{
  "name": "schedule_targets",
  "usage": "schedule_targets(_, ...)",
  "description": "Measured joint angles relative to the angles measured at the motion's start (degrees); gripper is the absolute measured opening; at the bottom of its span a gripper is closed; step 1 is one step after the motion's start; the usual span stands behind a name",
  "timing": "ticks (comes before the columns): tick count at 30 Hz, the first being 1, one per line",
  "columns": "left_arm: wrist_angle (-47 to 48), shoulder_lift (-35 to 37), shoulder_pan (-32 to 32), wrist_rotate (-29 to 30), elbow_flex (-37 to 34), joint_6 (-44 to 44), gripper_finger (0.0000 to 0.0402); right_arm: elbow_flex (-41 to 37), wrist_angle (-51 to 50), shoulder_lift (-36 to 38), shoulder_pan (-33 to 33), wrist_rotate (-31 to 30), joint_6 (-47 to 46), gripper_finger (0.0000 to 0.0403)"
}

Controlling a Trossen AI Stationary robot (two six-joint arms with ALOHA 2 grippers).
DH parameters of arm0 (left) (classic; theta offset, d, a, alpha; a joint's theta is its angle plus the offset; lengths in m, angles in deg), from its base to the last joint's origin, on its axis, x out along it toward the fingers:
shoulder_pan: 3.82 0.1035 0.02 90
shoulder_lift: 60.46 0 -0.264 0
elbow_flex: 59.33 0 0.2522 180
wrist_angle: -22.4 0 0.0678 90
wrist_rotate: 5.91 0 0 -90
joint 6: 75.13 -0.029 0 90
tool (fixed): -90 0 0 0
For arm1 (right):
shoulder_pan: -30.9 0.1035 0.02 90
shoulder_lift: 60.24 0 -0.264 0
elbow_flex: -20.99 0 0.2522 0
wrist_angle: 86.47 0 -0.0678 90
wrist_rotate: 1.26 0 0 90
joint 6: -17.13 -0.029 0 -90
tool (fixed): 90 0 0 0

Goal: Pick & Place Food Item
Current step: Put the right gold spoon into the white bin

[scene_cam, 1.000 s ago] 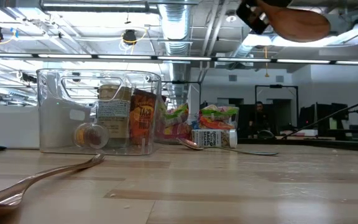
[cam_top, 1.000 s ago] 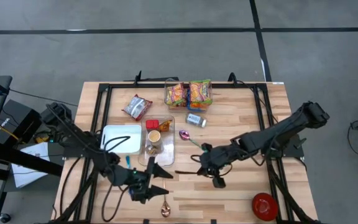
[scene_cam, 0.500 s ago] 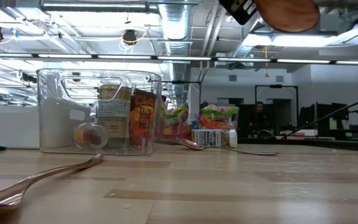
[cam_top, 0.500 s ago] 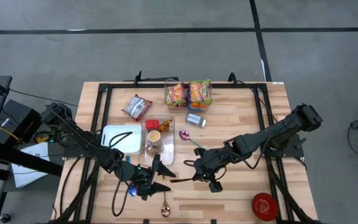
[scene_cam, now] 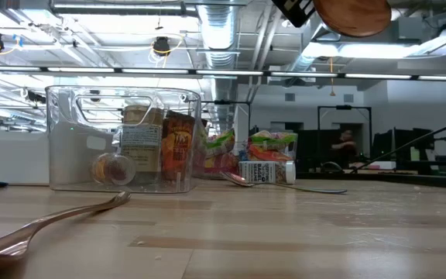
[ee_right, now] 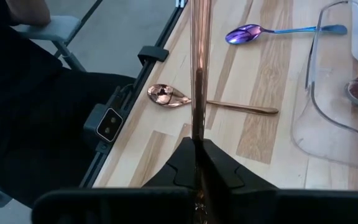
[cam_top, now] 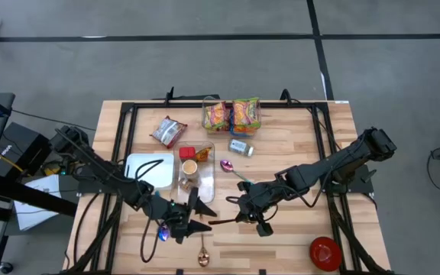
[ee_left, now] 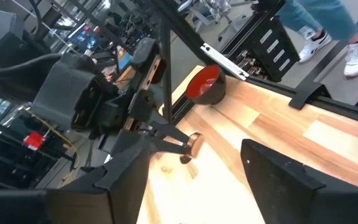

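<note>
- Two grippers are meeting near the table's six o'clock edge.
- Right gripper (cam_top: 244, 216) is pinching a copper spoon (ee_right: 198, 81), fingers closed.
- Left gripper (cam_top: 197, 221), at its nine o'clock, is gaping partly around the handle.

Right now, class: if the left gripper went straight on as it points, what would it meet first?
Probably the copper spoon, held out by the right gripper, though depth is unclear.
</note>
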Motion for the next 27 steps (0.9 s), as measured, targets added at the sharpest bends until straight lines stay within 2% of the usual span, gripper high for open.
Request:
schedule_targets(4,-0.1,0.0,1.1,-3.3,0.0,0.3,0.0215,0.0,0.0,0.0,0.0,0.0,0.0,0.0003)
schedule_targets(12,-0.1,0.0,1.2,-4.4,0.0,0.3,0.0158,0.0,0.0,0.0,0.0,0.0,0.0,0.0004)
schedule_targets(22,-1.0,0.0,1.2,-6.7,0.0,0.4,0.0144,0.0,0.0,0.0,-0.1,0.0,0.0,0.0004)
schedule_targets(27,-1.0,0.0,1.2,-6.7,0.0,0.4,0.0122,0.0,0.0,0.0,-0.1,0.0,0.0,0.0004)
